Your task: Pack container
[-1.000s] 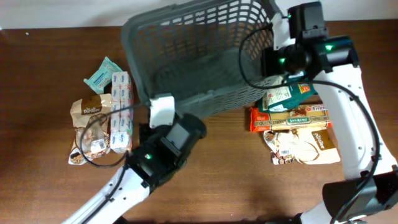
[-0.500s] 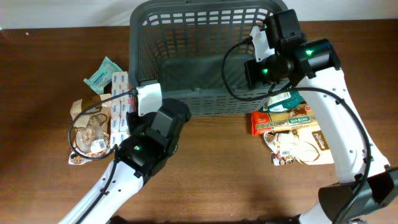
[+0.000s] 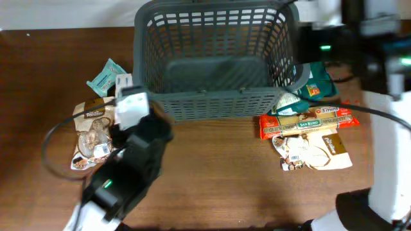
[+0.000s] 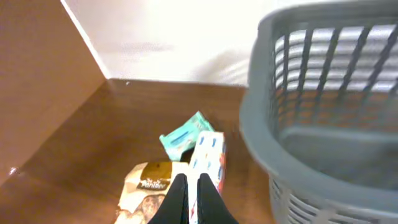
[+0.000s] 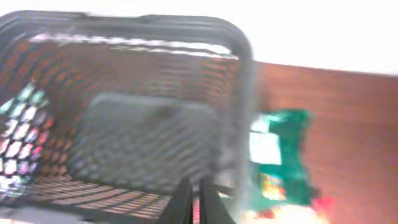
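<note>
The dark grey basket (image 3: pixel 212 102) stands upright at the back centre of the table with nothing inside. It also shows in the left wrist view (image 4: pixel 261 143) and the right wrist view (image 5: pixel 242 56). My left gripper (image 4: pixel 192 177) is shut and empty. It hangs above the packets left of the basket and is clear of the rim. My right gripper (image 5: pixel 194 182) is shut and empty, above the basket's right side; the view is blurred. In the overhead view the fingers of both grippers are hidden under the arms.
Left of the basket lie a teal packet (image 3: pixel 106 76), a white and blue pack (image 4: pixel 208 155) and a brown and white bag (image 3: pixel 90 131). On the right lie a green packet (image 3: pixel 314 86), an orange box (image 3: pixel 305 122) and a white and brown bag (image 3: pixel 311 153).
The basket was tilted up between both arms and now sits flat and upright. Both grippers have left its rim: the left pulled back to the left, the right moved off to the right.
</note>
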